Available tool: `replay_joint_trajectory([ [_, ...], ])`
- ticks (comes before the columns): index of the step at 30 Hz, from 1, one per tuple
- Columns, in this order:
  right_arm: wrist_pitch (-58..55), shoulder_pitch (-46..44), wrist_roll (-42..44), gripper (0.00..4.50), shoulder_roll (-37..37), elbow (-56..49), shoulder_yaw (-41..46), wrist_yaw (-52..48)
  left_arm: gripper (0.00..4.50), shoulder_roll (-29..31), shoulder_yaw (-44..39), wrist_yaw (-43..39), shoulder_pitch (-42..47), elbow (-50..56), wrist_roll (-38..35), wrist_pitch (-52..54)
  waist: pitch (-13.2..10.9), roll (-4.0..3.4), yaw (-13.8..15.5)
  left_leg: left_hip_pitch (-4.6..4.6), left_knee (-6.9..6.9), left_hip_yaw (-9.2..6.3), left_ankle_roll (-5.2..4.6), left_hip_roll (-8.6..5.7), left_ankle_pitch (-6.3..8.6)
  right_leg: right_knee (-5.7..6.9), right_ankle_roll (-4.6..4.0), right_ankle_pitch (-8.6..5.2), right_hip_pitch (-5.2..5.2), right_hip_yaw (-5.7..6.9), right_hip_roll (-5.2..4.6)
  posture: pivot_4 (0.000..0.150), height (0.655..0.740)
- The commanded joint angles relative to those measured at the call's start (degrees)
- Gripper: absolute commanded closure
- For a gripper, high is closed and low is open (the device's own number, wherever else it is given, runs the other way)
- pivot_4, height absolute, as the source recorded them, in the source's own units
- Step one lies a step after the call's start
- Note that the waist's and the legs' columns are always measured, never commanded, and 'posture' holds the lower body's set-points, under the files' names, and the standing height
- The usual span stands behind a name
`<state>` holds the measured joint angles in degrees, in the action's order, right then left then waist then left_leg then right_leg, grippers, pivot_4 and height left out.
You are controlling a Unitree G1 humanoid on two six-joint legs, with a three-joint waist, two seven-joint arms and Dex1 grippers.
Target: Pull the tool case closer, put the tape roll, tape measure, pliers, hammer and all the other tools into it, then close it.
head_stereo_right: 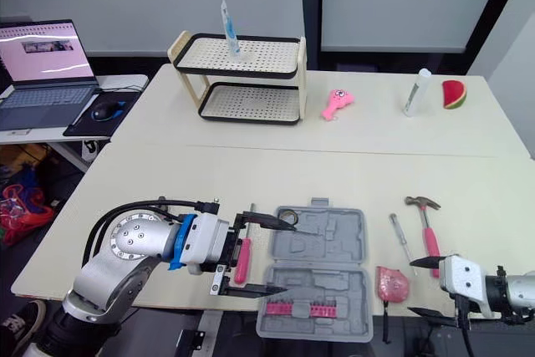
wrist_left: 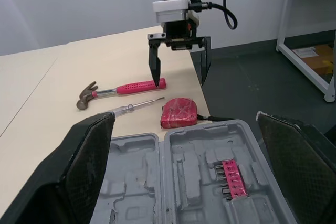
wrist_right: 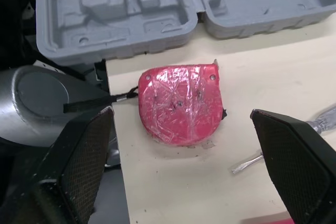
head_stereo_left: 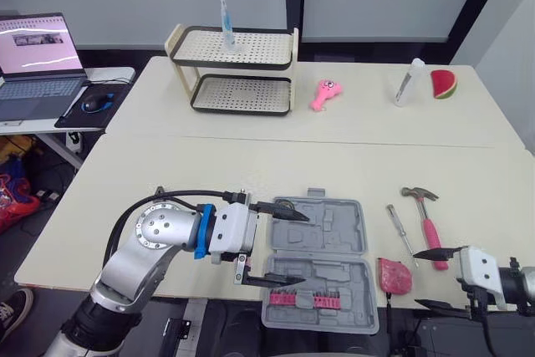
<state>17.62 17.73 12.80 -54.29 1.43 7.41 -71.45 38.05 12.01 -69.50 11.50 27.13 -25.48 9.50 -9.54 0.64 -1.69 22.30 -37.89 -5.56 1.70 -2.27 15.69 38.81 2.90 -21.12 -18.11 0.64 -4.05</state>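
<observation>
The case [head_stereo_left: 334, 227] lay open at the near edge of the surface [head_stereo_left: 251, 165], its near half jutting a little past that edge. The pull toward the robot was therefore judged done. A pink bit strip [head_stereo_left: 297, 297] sat in that near half and the tape roll in the far half, while the moulded slots were otherwise seen bare.

The left pincer [head_stereo_left: 303, 248] was held released at the case's left side, one finger over each half. It was judged to be placed there to steady the case or reach a pink-handled tool [head_stereo_right: 242, 261] lying just beside that side. What that tool was could not be told.

The right pincer [head_stereo_left: 416, 277] was held released too, low at the near right corner with the tape measure [wrist_right: 180, 106] framed between its fingers. A grasp of it was judged to be the step in hand.

Just beyond, the screwdriver [head_stereo_left: 399, 230] and hammer [head_stereo_left: 426, 223] lay side by side, right of the case and untouched.

Far back, well apart from the work, a rack [head_stereo_left: 242, 67] with a tube [head_stereo_left: 226, 18] upright on top, a pink toy [head_stereo_left: 324, 94], a bottle [head_stereo_left: 407, 83] and a melon slice [head_stereo_left: 444, 84] were seen.
</observation>
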Motion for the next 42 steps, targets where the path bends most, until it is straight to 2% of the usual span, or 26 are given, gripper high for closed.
replay_joint_trajectory([
  [1, 5.95, -2.14, -2.27, 0.04, 1.28, 3.48, -2.17, -0.18, 0.0, 0.52, -0.2, -1.13, -1.22, 0.23, -0.13, -2.03, 0.0, -0.01, -0.03, -0.01, 0.01, -0.01, 0.0, 0.01, 0.0, 0.0, 0.0, 0.0, 0.0, -0.01, 0.01, 0.15, 0.74],
  [14, 3.1, -7.02, -4.85, 0.04, 3.87, 7.89, -7.05, 3.03, 0.0, 0.19, 0.43, -2.43, -6.39, -2.71, 2.28, -8.3, 0.01, -0.04, 0.24, -0.04, 0.01, -0.04, 0.0, 0.0, 0.0, -0.01, -0.01, 0.0, 0.05, -0.09, -0.02, 0.15, 0.74],
  [34, 2.33, -8.47, -6.22, 0.04, 4.18, 8.45, -9.78, 4.94, 0.0, 0.1, 0.18, -4.8, -7.35, -8.2, 2.81, -14.44, 0.01, -0.04, 0.25, -0.05, 0.0, -0.06, -0.03, -0.01, 0.02, 0.0, -0.01, 0.0, 0.06, -0.07, -0.02, 0.15, 0.74],
  [37, 1.09, -7.78, -5.51, 0.62, 4.35, 7.02, -9.82, 5.07, 0.0, 0.08, 0.23, -4.61, -7.64, -8.07, 2.9, -14.57, 0.01, -0.04, 0.25, -0.05, 0.0, -0.07, -0.03, -0.01, 0.02, 0.0, -0.01, 0.0, 0.06, -0.08, -0.02, 0.15, 0.74],
  [39, 0.42, -7.36, -4.8, 1.24, 4.32, 6.13, -9.53, 5.05, 0.0, 0.1, 0.27, -4.49, -7.81, -7.79, 2.92, -14.47, 0.01, -0.04, 0.25, -0.05, 0.0, -0.06, -0.03, -0.01, 0.02, 0.0, -0.01, 0.0, 0.06, -0.08, -0.02, 0.15, 0.74],
  [42, 0.17, -6.66, -4.25, 1.3, 3.88, 5.28, -9.12, 4.75, 0.0, 0.02, 0.29, -4.31, -7.92, -7.82, 3.08, -14.56, 0.01, -0.04, 0.25, -0.05, 0.0, -0.07, -0.18, -0.01, 0.11, 0.0, -0.01, 0.0, 0.06, -0.08, -0.02, 0.15, 0.74],
])
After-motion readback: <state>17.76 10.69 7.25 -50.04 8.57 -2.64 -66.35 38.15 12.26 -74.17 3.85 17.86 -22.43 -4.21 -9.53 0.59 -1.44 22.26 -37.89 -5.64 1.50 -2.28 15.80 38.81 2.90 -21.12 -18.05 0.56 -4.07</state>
